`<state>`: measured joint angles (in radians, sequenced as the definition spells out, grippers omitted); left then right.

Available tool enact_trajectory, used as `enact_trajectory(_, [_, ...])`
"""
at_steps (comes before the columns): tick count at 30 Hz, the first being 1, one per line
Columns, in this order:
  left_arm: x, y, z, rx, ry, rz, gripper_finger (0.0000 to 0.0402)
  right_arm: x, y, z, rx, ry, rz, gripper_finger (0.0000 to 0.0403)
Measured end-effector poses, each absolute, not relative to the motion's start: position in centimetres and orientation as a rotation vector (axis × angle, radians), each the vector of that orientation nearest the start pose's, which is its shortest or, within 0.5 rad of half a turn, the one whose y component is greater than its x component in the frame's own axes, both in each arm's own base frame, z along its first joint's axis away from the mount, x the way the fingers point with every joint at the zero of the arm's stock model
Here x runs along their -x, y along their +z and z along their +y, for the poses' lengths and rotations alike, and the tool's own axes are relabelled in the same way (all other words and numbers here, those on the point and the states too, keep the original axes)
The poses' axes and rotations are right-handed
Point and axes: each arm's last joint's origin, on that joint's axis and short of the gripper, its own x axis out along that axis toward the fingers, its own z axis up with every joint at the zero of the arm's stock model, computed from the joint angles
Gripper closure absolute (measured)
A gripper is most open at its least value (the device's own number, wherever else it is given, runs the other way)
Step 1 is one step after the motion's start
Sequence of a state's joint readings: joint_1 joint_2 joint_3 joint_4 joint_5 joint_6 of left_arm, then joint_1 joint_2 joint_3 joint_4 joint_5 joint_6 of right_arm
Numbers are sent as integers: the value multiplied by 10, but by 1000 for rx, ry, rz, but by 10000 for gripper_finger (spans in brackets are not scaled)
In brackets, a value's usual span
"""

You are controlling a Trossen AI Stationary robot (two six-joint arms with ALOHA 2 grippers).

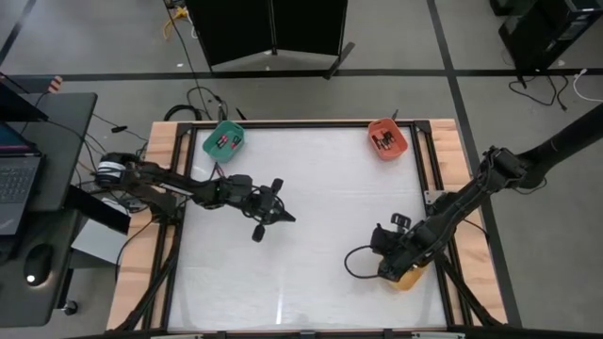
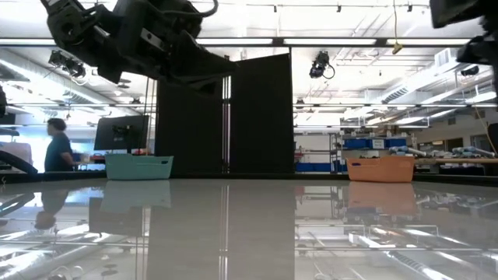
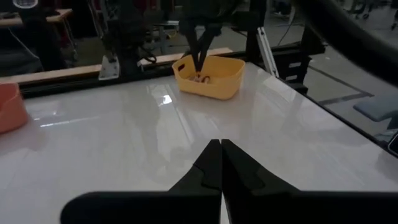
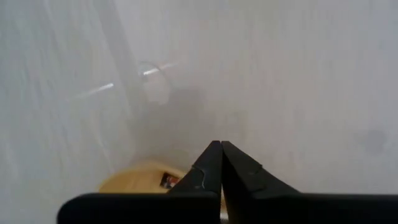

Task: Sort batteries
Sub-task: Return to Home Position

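Note:
Small batteries lie in three bins: a green bin (image 1: pixel 224 141) at the far left, an orange bin (image 1: pixel 387 139) at the far right and a yellow bin (image 1: pixel 409 278) at the near right. One battery with a red band (image 4: pixel 169 180) shows in the yellow bin. My right gripper (image 1: pixel 399 270) is shut, its fingers (image 3: pixel 200 55) pointing down above the edge of the yellow bin (image 3: pixel 208 76). They touch no battery. My left gripper (image 1: pixel 288 217) is shut and empty (image 3: pixel 221 149), held above the middle of the table.
The white table top (image 1: pixel 311 273) is framed by wooden rails. The green bin (image 2: pixel 138 166) and orange bin (image 2: pixel 381 168) stand along the far edge. A person (image 2: pixel 56 144) stands in the room beyond the table. A desk with a laptop (image 1: pixel 19 179) stands to the left.

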<state>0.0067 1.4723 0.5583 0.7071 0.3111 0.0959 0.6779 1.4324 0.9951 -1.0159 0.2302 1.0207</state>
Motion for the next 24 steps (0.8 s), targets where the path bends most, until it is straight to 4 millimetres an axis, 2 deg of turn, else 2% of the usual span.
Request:
enact_trajectory(13, [-251, 191, -6, -75, -259, 126, 398, -219, 223, 131, -137, -236, 1180, 397])
enact_trajectory(24, [-235, 190, -5, -70, -223, 114, 398, -240, 228, 117, -47, -188, 1057, 396])
